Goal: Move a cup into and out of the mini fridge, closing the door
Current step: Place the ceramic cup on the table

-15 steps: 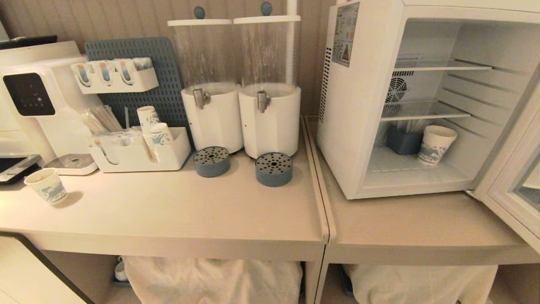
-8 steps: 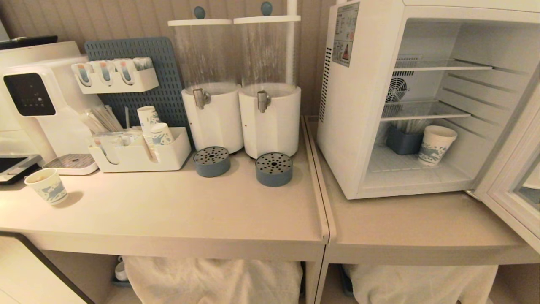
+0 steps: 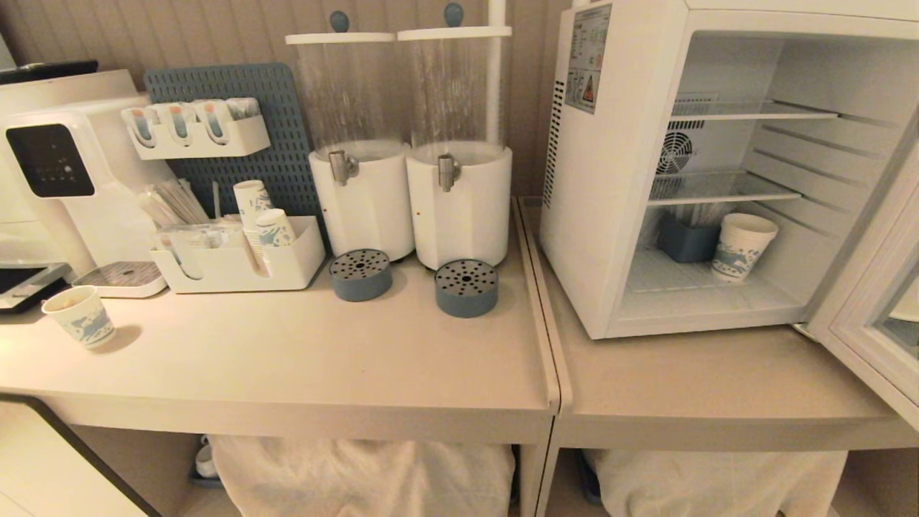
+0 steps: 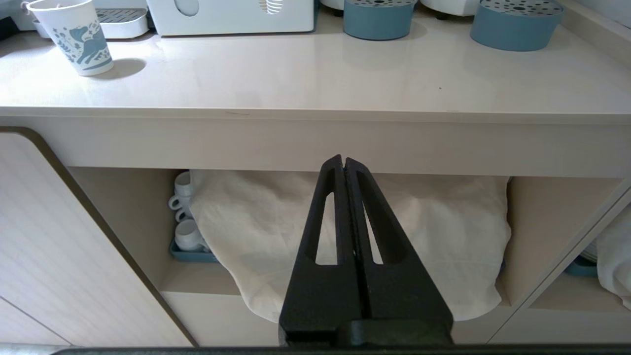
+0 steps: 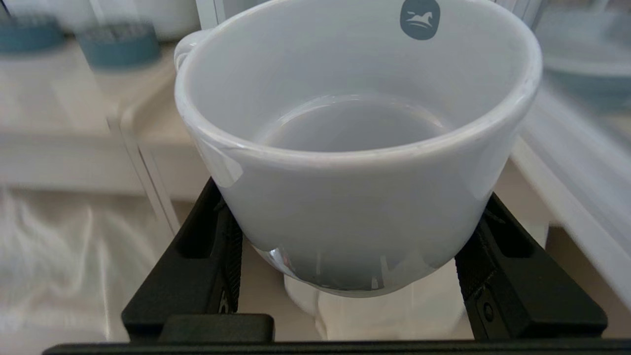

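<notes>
Nothing has shifted in the head view; the right gripper [image 5: 352, 246] fingers clamp the cup's [image 5: 355, 148] lower body, glazed ceramic, stiff, likely slippery and breakable, while left gripper [image 4: 344, 165] fingers sit together.

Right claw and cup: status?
Right claw gripping the white cup. Left claw shut, empty. Fridge door open; paper cup inside on floor.

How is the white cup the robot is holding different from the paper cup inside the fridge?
The cup is plain white with one small dark logo; the paper cup has a blue pattern. The cup has a handle, the paper cup none. The right gripper holds the cup; the paper cup stands in the mini fridge. Both stand upright.
</notes>
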